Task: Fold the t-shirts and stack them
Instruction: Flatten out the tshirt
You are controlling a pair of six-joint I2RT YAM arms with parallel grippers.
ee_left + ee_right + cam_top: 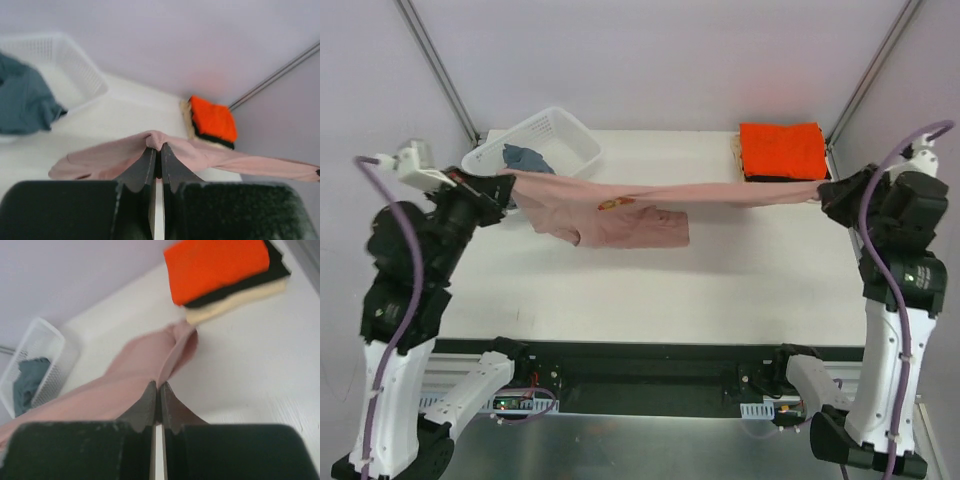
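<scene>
- The dusty-pink t-shirt is pulled out into a long band between the two arms; it starts just beside the near side of the white plastic basket and runs rightward, well away from it
- The left jaws are closed tight on one end of this shirt, just beside the basket's near rim; the left wrist view shows the two fingers pressed together with a fold of pink cloth pinched at their tips
- The right jaws are closed tight on the other end, far from the basket at the opposite side of the bench; in the right wrist view the cloth runs from the closed tips toward the basket
- The half farther from the basket is a thin taut strip; the wider body sags nearer the basket, with the small chest mark facing up; I cannot tell whether its lowest fold touches the bench
- A folded stack sits well to the right of the basket along the same far edge: the bright orange t-shirt on top, a black one under it, a cream one at the bottom
- Inside the basket lies a crumpled blue-grey garment
</scene>
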